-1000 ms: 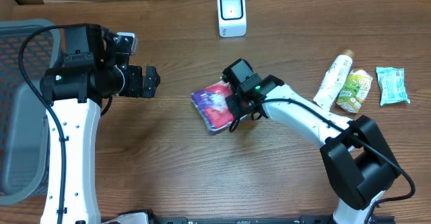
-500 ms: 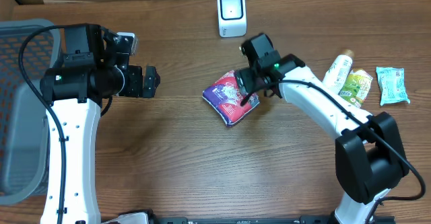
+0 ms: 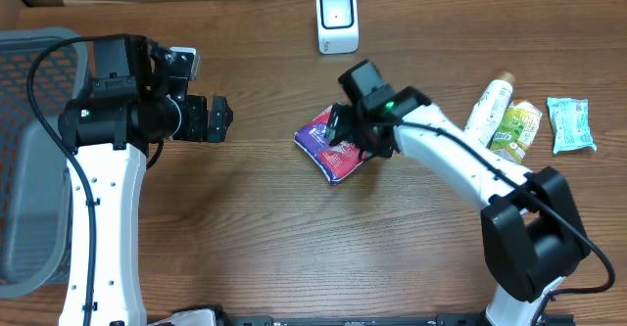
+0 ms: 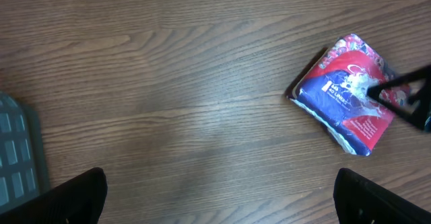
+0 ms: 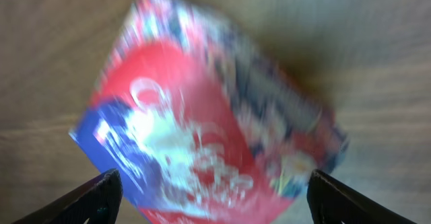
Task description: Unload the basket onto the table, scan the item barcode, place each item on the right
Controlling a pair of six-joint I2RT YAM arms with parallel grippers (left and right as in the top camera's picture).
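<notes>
Writing on the snack packet (image 4: 347, 93) too small to read from the left wrist and smeared by blur from the right wrist: white script across a red panel, finer white print on a blue panel, no brand name legible. Glossy and pillow-shaped, red and blue over most of the upturned face, a busy purple-and-pink pattern toward one end, a pale seam along one short edge. Flat on the wooden worktop (image 3: 255, 228), about the middle, turned at an angle, nearer than the white scanner (image 3: 337, 20) at the far edge and apart from it.

Right gripper (image 3: 351, 135) directly over the packet's right part, jaws spread wide, fingers (image 5: 94, 197) at the two lower corners of its own camera's view, pinching nothing. Left gripper (image 3: 217, 118) well apart to the left, jaws fully parted and empty.

Grey mesh basket (image 3: 29, 150) at the left edge. Off to the right, close together, a white tube (image 3: 488, 116), a green pouch (image 3: 516, 130) and a teal sachet (image 3: 570, 123), labels unreadable.
</notes>
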